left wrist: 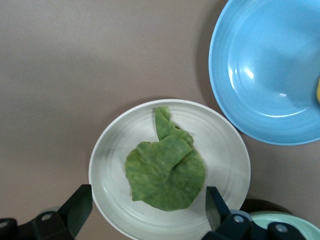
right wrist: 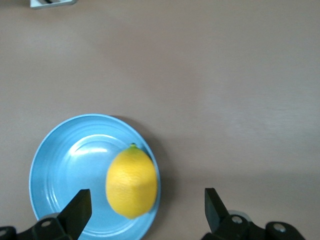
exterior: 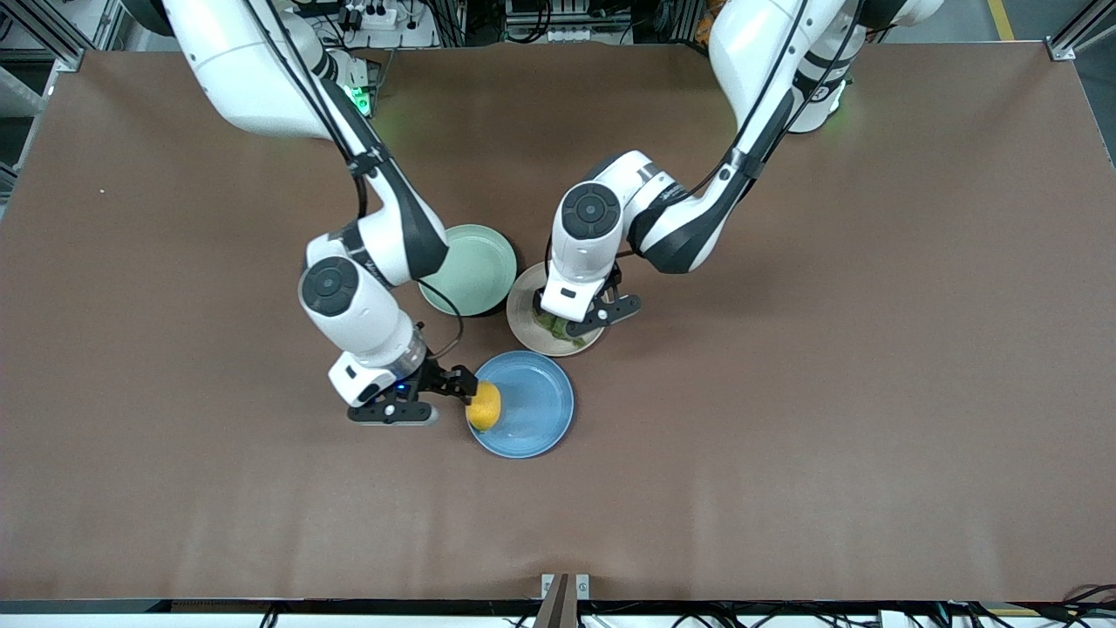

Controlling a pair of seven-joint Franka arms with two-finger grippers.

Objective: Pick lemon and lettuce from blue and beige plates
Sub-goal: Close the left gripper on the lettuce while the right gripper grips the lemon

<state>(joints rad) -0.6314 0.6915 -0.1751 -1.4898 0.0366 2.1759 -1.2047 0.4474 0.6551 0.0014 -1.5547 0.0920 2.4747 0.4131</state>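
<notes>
The yellow lemon [exterior: 485, 406] lies at the rim of the blue plate [exterior: 536, 406], on the side toward the right arm's end. My right gripper [exterior: 453, 399] is well above the table, open. In the right wrist view the lemon [right wrist: 131, 183] sits between the spread fingers [right wrist: 77, 205] without touching them, on the blue plate [right wrist: 65, 170]. The green lettuce [exterior: 554, 327] lies on the beige plate [exterior: 521, 310]. My left gripper [exterior: 586, 321] hangs over it, open. In the left wrist view the lettuce [left wrist: 165, 170] is in the middle of the beige plate [left wrist: 220, 150], between the fingers.
A pale green plate [exterior: 475, 266] stands empty, touching the beige plate and farther from the front camera than the blue one. The three plates cluster at the table's middle. The blue plate [left wrist: 265, 65] also shows in the left wrist view.
</notes>
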